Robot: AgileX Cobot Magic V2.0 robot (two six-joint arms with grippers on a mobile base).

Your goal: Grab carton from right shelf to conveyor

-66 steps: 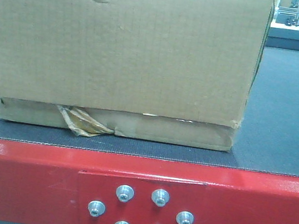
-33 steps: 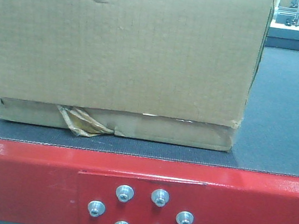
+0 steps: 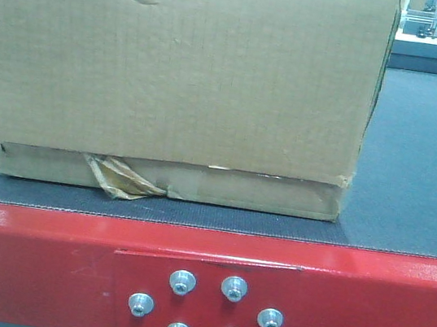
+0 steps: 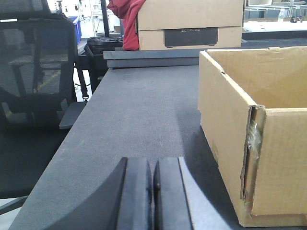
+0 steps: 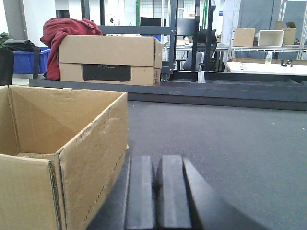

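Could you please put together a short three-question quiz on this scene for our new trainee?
1. True or false: the carton rests on the conveyor belt.
2. How do the jaws of the left gripper and right gripper stand: A) both closed and empty, B) both clamped on the carton, C) both wide open?
3. Fill in: the carton's top is ____.

Key: 1. True. 2. A. 3. Open; both wrist views look into its bare interior.
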